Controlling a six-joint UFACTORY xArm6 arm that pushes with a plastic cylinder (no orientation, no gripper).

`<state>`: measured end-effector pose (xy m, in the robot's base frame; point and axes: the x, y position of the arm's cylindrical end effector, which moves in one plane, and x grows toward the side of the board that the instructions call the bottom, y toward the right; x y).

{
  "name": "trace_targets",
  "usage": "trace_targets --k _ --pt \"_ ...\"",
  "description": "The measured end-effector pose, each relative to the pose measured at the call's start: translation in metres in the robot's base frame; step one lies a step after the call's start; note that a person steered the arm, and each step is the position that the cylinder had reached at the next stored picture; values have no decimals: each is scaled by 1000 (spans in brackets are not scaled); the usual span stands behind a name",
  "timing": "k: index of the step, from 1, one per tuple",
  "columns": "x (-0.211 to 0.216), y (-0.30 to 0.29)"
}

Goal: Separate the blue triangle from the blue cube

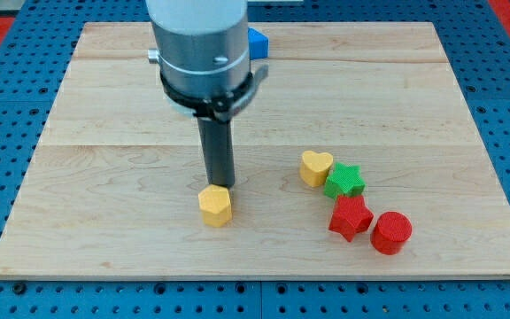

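Observation:
A blue block [257, 42] shows at the view's top, mostly hidden behind the arm's grey body [200, 44]; its shape cannot be made out, and no second blue block shows. My tip [219, 184] is near the board's lower middle, right above and touching or nearly touching a yellow hexagon block [215, 206]. The tip is far in front of the blue block.
At the view's lower right lie a yellow heart [316, 167], a green star [344, 181], a red star [350, 217] and a red cylinder [390, 233], close together. The wooden board [104, 177] rests on a blue pegboard surface.

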<state>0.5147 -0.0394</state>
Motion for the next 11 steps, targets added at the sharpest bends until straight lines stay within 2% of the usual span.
trace_targets --k 1,2,3,6,7,8,9,10,11 --pt "29 -3" --pt "12 -7" --pt "-61 -5" --pt "-250 124" --pt "-289 101" --pt "-293 51" --pt "-240 37" --pt "-216 17" --pt "-239 31"
